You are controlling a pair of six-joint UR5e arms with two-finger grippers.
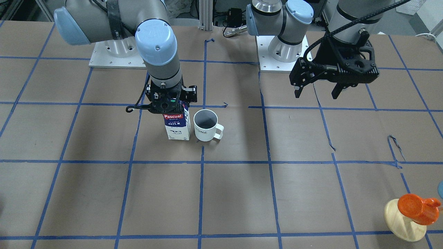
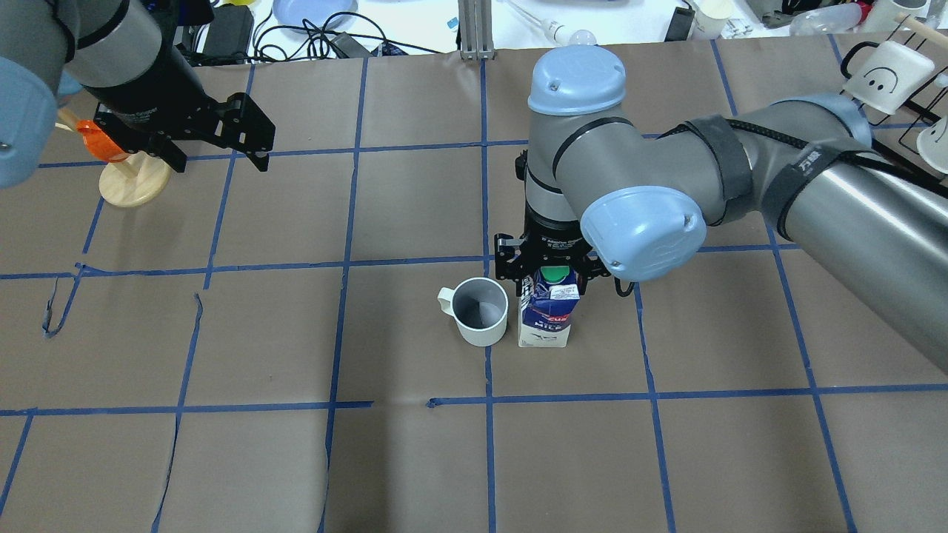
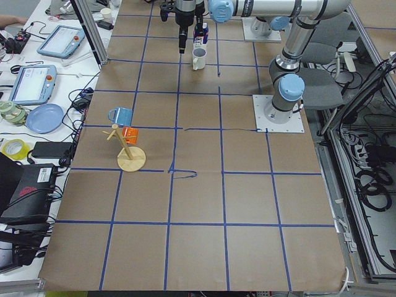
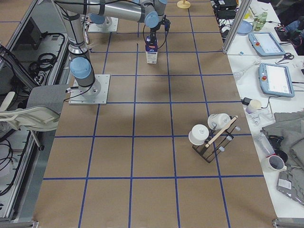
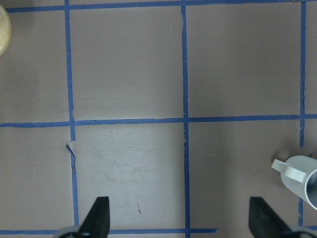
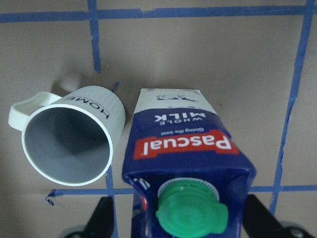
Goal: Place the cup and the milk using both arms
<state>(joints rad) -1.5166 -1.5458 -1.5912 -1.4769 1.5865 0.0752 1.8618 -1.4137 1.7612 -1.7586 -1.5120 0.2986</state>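
Note:
The milk is a blue and white carton with a green cap, standing upright on the table. The cup, a white mug with a grey inside, stands right beside it, handle pointing away from the carton. My right gripper hangs straight down over the carton's top. In the right wrist view the fingers stand wide on either side of the milk, apart from it, with the cup next to it. My left gripper is open and empty, raised above the table far from both; its wrist view shows the cup's handle.
A wooden stand with an orange cup is at the table's left end, near my left gripper in the overhead view. A mug rack stands at the right end. The arm bases sit at the back.

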